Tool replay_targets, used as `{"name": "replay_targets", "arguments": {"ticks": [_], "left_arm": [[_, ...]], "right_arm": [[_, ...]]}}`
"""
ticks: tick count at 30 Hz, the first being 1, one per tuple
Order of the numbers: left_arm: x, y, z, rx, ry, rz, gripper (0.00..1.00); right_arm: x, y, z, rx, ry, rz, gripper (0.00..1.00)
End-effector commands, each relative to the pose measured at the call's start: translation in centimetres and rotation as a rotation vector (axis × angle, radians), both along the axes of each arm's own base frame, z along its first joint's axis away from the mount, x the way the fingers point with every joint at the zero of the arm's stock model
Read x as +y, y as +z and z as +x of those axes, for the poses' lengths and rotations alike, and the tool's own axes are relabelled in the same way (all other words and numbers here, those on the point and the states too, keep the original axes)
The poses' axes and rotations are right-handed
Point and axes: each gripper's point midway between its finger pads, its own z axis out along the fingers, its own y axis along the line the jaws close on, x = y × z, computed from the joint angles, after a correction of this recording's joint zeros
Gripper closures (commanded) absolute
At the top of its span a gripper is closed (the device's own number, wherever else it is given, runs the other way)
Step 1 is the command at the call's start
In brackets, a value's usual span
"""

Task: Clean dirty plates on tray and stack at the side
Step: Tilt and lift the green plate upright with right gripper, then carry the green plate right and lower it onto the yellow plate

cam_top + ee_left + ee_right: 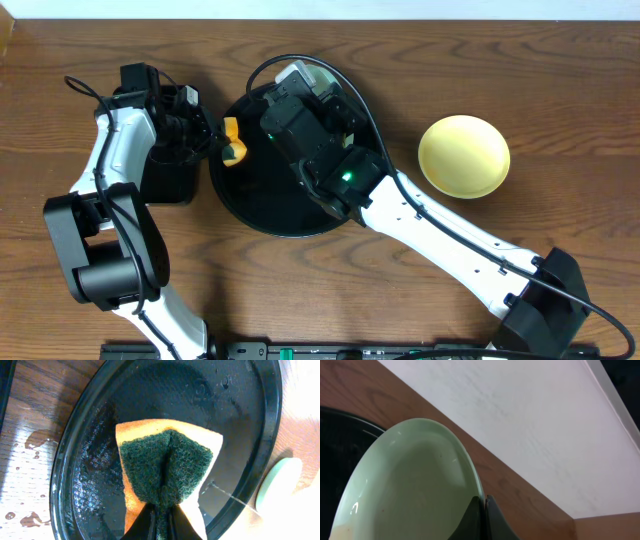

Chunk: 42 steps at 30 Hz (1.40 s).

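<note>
The left claw (pixel 161 522) is clamped on a sponge (pixel 167 467), which is pinched from both sides so that its green scouring face is folded into a crease just ahead of the fingertips. The orange-yellow body of the sponge is seen around and behind that green face. Beneath and beyond this claw, the wet floor of the round black tray (pixel 270 420) is spread out; whether the sponge is touching it cannot be told. Water drops (pixel 37 437) are scattered on the wooden table (pixel 560 70) to the left of the claw, outside the tray's rim. A small rectangular tray (pixel 170 185) is seen under the left arm, beside the round one.

The right claw (pixel 484 512) is closed tight on the rim of a pale green plate (pixel 410 485). The plate is held tilted, its hollow face extending up and to the left of the fingertips, over the far edge of the round tray.

A pale yellow plate (pixel 464 156) is set on the table, well apart from both claws, to the right of the right arm and outside the tray.
</note>
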Motion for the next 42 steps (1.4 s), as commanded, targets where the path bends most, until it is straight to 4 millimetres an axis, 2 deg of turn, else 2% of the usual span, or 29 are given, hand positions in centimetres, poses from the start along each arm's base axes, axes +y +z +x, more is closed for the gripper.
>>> {"name": "replay_targets", "arguments": {"ticks": [1,4,10,13,18,21,27,36,40,42], "left_arm": [[0.1,1.2,0.4,-0.043,-0.014,0.017,0.92],[0.1,1.2,0.4,-0.042,-0.014,0.017,0.93],[0.1,1.3,0.4,-0.043,-0.014,0.016,0.93],[0.1,1.2,0.4,-0.043,-0.014,0.017,0.92],[0.1,1.2,0.4,-0.042,-0.014,0.017,0.92],[0.1,1.2,0.4,-0.043,-0.014,0.017,0.93],[0.1,1.2,0.4,-0.042,-0.014,0.017,0.93],[0.1,1.2,0.4,-0.043,-0.014,0.017,0.93],[0.1,1.3,0.4,-0.043,-0.014,0.017,0.93],[0.1,1.2,0.4,-0.043,-0.014,0.017,0.92]], "right_arm": [[0.3,-0.9,-0.2,0.027,-0.003,0.051,0.99],[0.9,-3.2,-0.5,0.149,0.037,0.175,0.99],[0.4,-6.7,-0.4,0.399,0.061,0.408,0.99],[0.0,-7.6,-0.1,0.506,0.094,0.505,0.99],[-1.4,-8.0,0.5,0.633,0.123,0.661,0.99],[-3.1,-7.9,0.9,0.688,0.109,0.741,0.99],[-8.9,-7.7,1.9,0.733,0.007,0.836,0.99],[-21.3,-8.2,2.2,0.727,-0.271,0.891,0.99],[-26.1,-9.2,2.3,0.697,-0.375,0.913,0.99],[-28.4,-10.4,2.1,0.682,-0.436,0.917,0.99]]}}
